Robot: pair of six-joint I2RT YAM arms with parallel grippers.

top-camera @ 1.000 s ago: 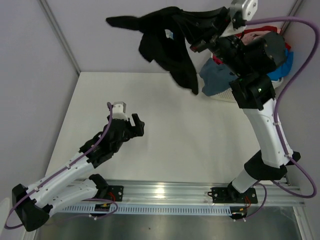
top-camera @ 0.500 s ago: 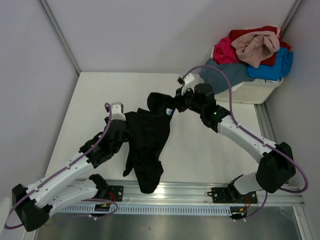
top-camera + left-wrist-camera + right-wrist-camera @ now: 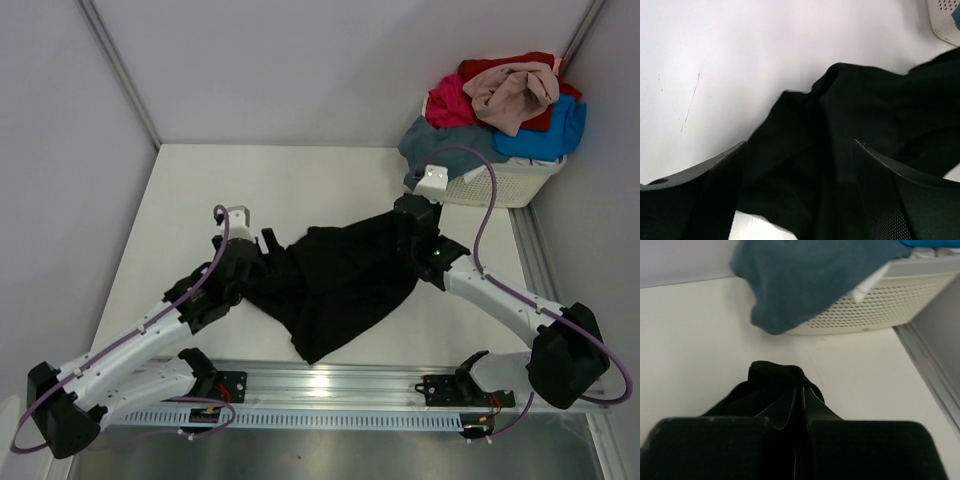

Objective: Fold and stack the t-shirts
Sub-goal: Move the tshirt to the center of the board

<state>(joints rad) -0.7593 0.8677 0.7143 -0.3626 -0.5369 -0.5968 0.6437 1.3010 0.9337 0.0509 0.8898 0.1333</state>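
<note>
Counting the shirts from my station, I get six. One black shirt [image 3: 340,285] lies loosely spread and crumpled on the counter [image 3: 250,180], stretched between my two arms. The other five are piled in the one white basket [image 3: 500,185] at the far right corner:
- one grey-blue shirt [image 3: 435,145] draped over the basket's near rim and hanging down its wall
- one magenta shirt [image 3: 447,102]
- one red shirt [image 3: 505,65] at the back
- one beige-pink shirt [image 3: 515,90] bunched on top
- one bright blue shirt [image 3: 555,130] on the right side

Both end effectors are at the black shirt. The right end effector [image 3: 801,395] is clenched on the shirt's far right corner, where a small hump of black cloth is pinched between its two fingers, just in front of the basket. The left end effector [image 3: 800,145] is released, its two fingers spread wide at the shirt's left edge, and black cloth fills the gap between them. I cannot tell whether those fingers touch the cloth.
</note>
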